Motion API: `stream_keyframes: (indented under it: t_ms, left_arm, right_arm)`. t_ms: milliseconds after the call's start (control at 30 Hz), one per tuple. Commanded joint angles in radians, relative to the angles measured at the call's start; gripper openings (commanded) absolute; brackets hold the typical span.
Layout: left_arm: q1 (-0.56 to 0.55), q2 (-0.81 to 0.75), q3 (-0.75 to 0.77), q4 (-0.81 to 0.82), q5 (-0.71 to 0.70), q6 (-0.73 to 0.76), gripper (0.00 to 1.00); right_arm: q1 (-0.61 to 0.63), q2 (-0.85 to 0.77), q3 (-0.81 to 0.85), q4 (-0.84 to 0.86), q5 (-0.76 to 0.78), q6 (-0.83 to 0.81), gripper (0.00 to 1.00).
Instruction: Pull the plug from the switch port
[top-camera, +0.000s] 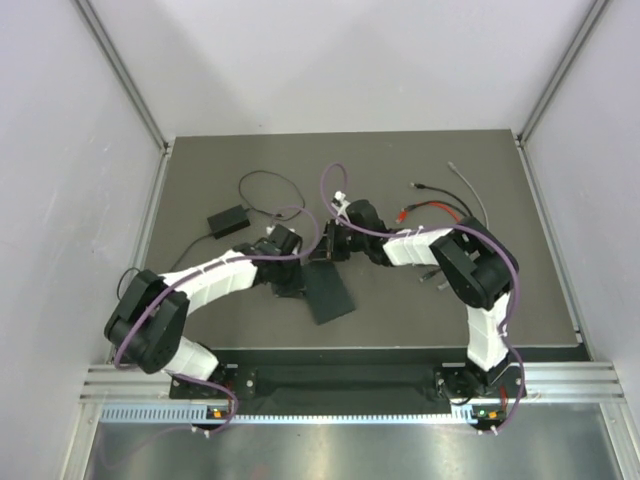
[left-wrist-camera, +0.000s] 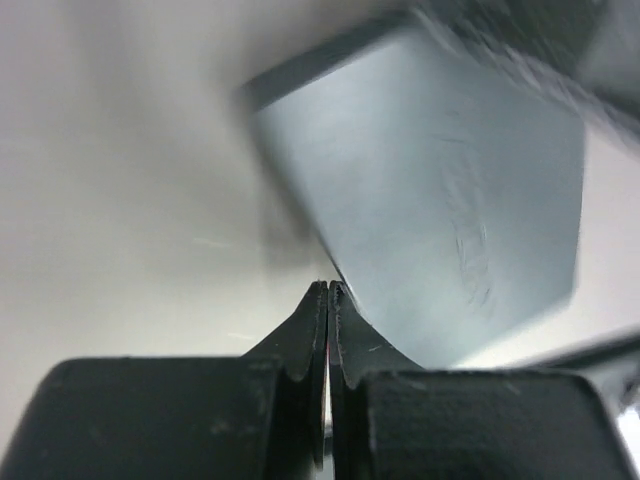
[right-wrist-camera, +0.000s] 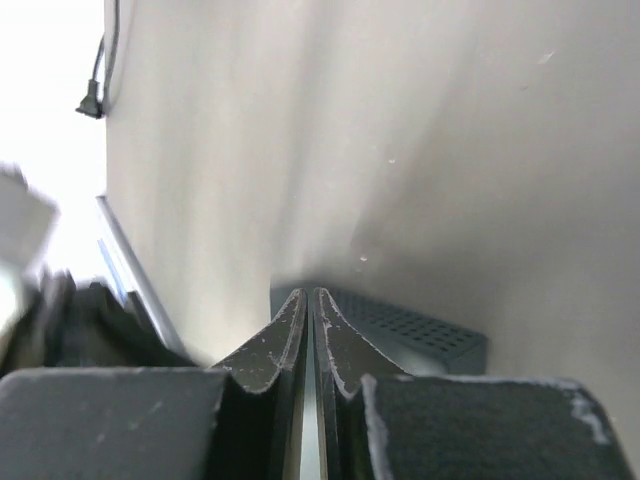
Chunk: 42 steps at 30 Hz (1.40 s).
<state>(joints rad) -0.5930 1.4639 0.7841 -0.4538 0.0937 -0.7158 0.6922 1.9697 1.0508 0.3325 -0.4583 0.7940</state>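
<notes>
Now your left gripper (left-wrist-camera: 328, 290) is squeezed tight on nothing, tips just beside the flat dark grey switch box (left-wrist-camera: 430, 200). Your right gripper (right-wrist-camera: 308, 295) is squeezed tight and empty too.

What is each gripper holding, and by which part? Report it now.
Nothing, as far as shows. The left gripper is shut empty, tips beside the switch. The right gripper is shut empty too, tips at a vented dark box.
</notes>
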Motion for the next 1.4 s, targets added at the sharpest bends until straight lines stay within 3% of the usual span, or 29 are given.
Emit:
stream_keyframes:
  t_ms: [0, 200, 267, 333, 433, 633, 800, 933, 1133, 1367]
  left_arm:
    - [-0.092, 0.007, 0.055, 0.127, 0.04, -0.126, 0.0]
    - [-0.198, 0.09, 0.194, 0.141, 0.058, -0.143, 0.0]
    - [-0.203, 0.084, 0.217, 0.136, 0.049, -0.129, 0.0]
    - [-0.202, 0.076, 0.266, 0.083, -0.004, -0.108, 0.0]
    - [-0.194, 0.093, 0.369, -0.054, -0.134, -0.027, 0.0]
    - [-0.088, 0.188, 0.533, -0.174, -0.157, 0.104, 0.0]
    - [0.024, 0.265, 0.566, -0.192, -0.104, 0.193, 0.0]
    - [0.076, 0.279, 0.526, -0.155, -0.1, 0.231, 0.0]
    - [0.078, 0.282, 0.442, -0.071, -0.005, 0.233, 0.0]
    - [0.078, 0.3, 0.411, -0.048, 0.001, 0.225, 0.0]
  right_arm:
    - [-0.037, -0.105, 0.055, -0.099, 0.013, -0.105, 0.06]
    - [-0.114, -0.374, -0.046, -0.398, 0.116, -0.287, 0.12]
    - [-0.12, -0.443, -0.116, -0.488, 0.185, -0.317, 0.18]
    - [-0.12, -0.532, -0.167, -0.542, 0.236, -0.334, 0.26]
    - [-0.12, -0.618, -0.265, -0.605, 0.288, -0.311, 0.27]
    - [-0.056, -0.756, -0.428, -0.622, 0.354, -0.211, 0.27]
    - [0.001, -0.752, -0.472, -0.606, 0.411, -0.164, 0.17]
    - [0.042, -0.736, -0.502, -0.538, 0.415, -0.108, 0.14]
    - [0.063, -0.713, -0.521, -0.474, 0.438, -0.038, 0.11]
    - [0.067, -0.677, -0.538, -0.385, 0.411, 0.001, 0.1]
